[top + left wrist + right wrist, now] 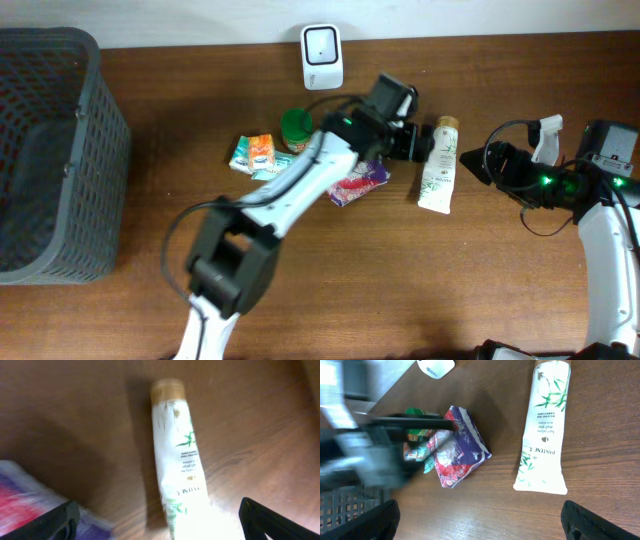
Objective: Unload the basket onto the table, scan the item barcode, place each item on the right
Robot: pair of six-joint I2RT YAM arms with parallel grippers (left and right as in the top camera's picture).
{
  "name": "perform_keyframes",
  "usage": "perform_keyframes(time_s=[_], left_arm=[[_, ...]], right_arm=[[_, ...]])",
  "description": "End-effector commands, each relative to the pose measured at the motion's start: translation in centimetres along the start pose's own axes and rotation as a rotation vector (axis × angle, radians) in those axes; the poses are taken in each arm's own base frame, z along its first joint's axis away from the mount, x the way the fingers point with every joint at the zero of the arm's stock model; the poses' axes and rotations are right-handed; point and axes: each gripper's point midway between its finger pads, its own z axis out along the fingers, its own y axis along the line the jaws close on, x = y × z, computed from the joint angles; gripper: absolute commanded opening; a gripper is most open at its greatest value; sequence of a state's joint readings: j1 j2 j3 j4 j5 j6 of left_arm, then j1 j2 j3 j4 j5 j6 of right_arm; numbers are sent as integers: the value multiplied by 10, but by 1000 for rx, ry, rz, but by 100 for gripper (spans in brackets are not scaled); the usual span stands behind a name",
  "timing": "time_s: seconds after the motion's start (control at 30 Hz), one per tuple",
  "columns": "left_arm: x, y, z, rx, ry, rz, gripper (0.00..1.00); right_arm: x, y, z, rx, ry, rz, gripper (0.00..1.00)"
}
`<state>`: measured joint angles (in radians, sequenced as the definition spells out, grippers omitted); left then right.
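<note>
Pantene tube [438, 165] is lying flat, label up, well right of the white scanner [322, 56] — left gripper [412, 140] is moving fast on its scanner side, jaws wide and empty, right gripper [478, 163] is sitting likewise open on the far side, presumably for regrasping it barcode-out.

From the remote desk I count on the table [420, 290]: one tube [438, 165], one scanner [322, 55], one basket [50, 150], one jar [296, 124], at least two packets [255, 151] [359, 182], two arms [290, 190] [605, 235].
</note>
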<state>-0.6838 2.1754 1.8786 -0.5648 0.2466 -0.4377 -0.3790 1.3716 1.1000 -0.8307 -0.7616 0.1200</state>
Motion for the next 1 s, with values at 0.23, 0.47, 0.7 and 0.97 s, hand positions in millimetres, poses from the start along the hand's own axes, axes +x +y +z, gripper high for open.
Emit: perform_keyframes(time_s=[0.23,0.47,0.7,0.97], left_arm=[[-70,77,-339,-236,-412,35,99],[-50,124,-388,-391,-436,-79,99],[-53,191,-495,-567,-754,-366,99],[22,243,-518,-806,-608,-592,99]], right_arm=[[-3,10,-8,-15,-14,-22,99],[1,16,-1,-27,4,-45,98],[14,25,18,29,57,-118,98],[26,5,49,123,155,-115,98]])
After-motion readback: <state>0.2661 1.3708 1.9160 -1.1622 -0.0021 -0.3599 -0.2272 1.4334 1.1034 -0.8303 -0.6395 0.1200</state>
